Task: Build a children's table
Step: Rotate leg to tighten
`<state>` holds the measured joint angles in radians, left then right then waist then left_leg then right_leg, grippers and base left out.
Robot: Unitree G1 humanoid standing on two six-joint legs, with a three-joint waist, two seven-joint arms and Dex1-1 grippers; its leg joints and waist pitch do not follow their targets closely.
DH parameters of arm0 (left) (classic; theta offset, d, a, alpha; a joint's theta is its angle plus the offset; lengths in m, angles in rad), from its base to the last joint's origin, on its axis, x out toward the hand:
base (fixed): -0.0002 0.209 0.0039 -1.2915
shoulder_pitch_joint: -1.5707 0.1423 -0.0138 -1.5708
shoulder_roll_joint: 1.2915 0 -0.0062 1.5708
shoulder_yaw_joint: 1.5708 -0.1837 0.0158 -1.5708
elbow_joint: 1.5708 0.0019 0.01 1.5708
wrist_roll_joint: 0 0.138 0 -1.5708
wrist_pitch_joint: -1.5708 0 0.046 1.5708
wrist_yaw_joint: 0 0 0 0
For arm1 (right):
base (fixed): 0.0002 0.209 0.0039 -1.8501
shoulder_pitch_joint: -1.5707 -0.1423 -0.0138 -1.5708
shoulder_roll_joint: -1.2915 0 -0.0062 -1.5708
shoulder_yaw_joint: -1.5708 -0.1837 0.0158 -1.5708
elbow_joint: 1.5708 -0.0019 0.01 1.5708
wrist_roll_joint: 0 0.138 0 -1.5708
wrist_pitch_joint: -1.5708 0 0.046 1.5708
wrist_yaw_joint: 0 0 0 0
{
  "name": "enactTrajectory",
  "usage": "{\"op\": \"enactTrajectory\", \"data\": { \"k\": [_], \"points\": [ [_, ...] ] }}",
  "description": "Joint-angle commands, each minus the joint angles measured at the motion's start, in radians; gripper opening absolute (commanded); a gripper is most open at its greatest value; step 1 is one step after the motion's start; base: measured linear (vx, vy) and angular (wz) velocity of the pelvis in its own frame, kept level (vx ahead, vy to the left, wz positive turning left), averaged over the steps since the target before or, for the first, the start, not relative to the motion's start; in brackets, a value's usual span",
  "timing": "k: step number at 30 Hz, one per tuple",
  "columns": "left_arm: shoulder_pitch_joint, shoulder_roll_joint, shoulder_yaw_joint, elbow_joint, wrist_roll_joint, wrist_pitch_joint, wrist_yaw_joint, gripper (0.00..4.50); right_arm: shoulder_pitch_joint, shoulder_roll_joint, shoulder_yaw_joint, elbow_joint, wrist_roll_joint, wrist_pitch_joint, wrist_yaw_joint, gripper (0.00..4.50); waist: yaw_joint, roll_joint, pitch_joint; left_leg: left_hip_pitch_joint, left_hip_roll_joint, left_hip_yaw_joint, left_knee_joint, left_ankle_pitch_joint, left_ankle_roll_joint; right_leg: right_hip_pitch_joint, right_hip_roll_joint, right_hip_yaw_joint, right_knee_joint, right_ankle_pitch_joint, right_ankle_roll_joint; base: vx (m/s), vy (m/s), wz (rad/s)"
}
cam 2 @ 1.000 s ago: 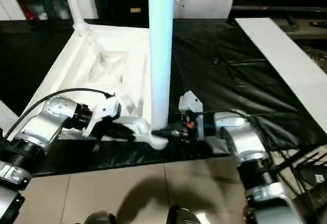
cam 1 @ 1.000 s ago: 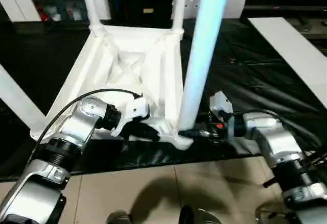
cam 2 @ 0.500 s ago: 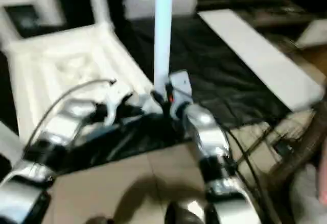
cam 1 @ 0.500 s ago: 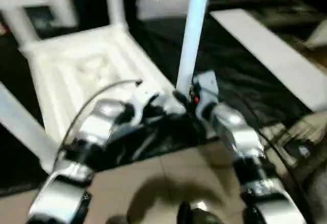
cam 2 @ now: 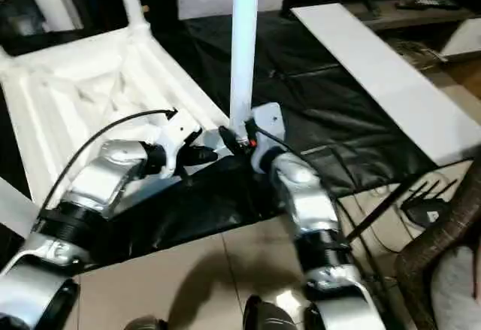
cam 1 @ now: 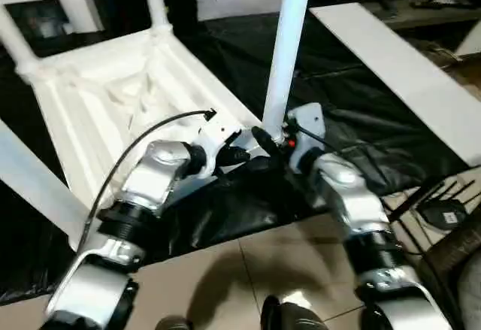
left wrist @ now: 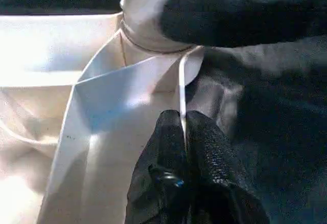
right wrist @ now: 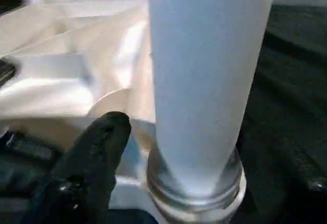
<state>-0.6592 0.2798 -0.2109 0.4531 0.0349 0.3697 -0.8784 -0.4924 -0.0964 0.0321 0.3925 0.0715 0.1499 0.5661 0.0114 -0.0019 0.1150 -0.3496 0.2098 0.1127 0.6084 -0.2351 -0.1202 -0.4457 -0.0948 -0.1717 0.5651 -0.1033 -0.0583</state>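
Left gripper [left wrist: 185, 132] pinched tight on thin edge of upturned white tabletop [cam 1: 98, 97], near its near-right corner socket [left wrist: 153, 35]. Tabletop lies ribs-up on black sheet-covered workbench [cam 1: 361, 112], left of centre. Upright leg [cam 1: 285, 52] stands in that socket. Right gripper [cam 1: 272, 138] at leg's base, fingers spread; one finger [right wrist: 97, 147] just beside leg, grip unclear. White board [cam 1: 398, 74] far right.
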Motion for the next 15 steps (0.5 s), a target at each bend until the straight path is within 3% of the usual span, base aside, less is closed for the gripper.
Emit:
{"op": "enactTrajectory", "data": {
  "k": [1,2,3,6,10,12,14,15],
  "points": [
    [0.004,0.034,-0.017,-0.009,0.019,-0.038,-0.028,0.0,0.038,-0.039,0.038,-0.055,0.028,-0.009,0.104,3.94,0.004,0.001,-0.109,-0.017,0.002,0.023,-0.049,0.17,0.237,0.103,-0.049,0.064,-0.026,-0.134,-0.205,0.0,0.0,0.0],
    [0.004,0.062,-0.024,0.006,0.028,-0.066,-0.047,0.0,0.06,-0.069,0.04,-0.085,0.046,-0.007,0.148,4.12,0.008,-0.003,-0.107,-0.019,0.0,0.026,-0.048,0.138,0.233,0.105,-0.051,0.065,-0.032,-0.18,-0.189,0.0,0.0,0.0],
    [0.004,0.082,-0.03,0.017,0.036,-0.089,-0.062,0.0,0.073,-0.088,0.04,-0.105,0.057,-0.004,0.176,4.12,0.01,0.002,-0.106,-0.019,-0.001,0.027,-0.049,0.116,0.23,0.104,-0.05,0.064,-0.038,-0.214,-0.179,0.0,0.0,0.0],
    [0.004,0.143,-0.028,0.047,0.045,-0.133,-0.094,0.0,0.116,-0.14,0.033,-0.171,0.091,0.015,0.252,4.38,0.012,0.0,-0.095,-0.017,-0.007,0.034,-0.057,-0.03,0.138,0.104,-0.045,0.058,-0.072,-0.437,-0.08,0.0,0.0,0.0],
    [0.009,0.177,-0.005,0.051,0.028,-0.166,-0.118,0.0,0.153,-0.166,0.027,-0.224,0.118,0.026,0.289,4.45,0.01,-0.001,-0.091,-0.011,-0.017,0.037,-0.056,-0.111,0.089,0.095,-0.037,0.04,-0.101,-0.581,0.013,-0.04,-0.015,-0.01],
    [0.01,0.2,0.021,0.065,0.005,-0.188,-0.129,0.0,0.183,-0.185,0.03,-0.274,0.147,0.059,0.308,4.45,0.009,0.002,-0.093,-0.014,-0.017,0.034,-0.056,-0.116,0.087,0.099,-0.035,0.031,-0.108,-0.586,0.04,0.0,0.0,0.0],
    [0.019,0.218,0.048,0.06,-0.034,-0.207,-0.152,0.44,0.209,-0.174,0.023,-0.327,0.174,0.083,0.287,4.5,0.0,0.013,-0.096,-0.021,-0.009,0.026,-0.06,-0.123,0.082,0.107,-0.035,0.019,-0.11,-0.552,0.044,0.0,0.0,0.0],
    [0.021,0.219,0.05,0.058,-0.037,-0.208,-0.153,0.55,0.211,-0.173,0.023,-0.33,0.175,0.084,0.285,4.5,-0.003,0.013,-0.095,-0.019,-0.005,0.025,-0.062,-0.131,0.081,0.106,-0.036,0.018,-0.113,-0.547,0.044,0.0,0.0,0.0]
  ]
}}
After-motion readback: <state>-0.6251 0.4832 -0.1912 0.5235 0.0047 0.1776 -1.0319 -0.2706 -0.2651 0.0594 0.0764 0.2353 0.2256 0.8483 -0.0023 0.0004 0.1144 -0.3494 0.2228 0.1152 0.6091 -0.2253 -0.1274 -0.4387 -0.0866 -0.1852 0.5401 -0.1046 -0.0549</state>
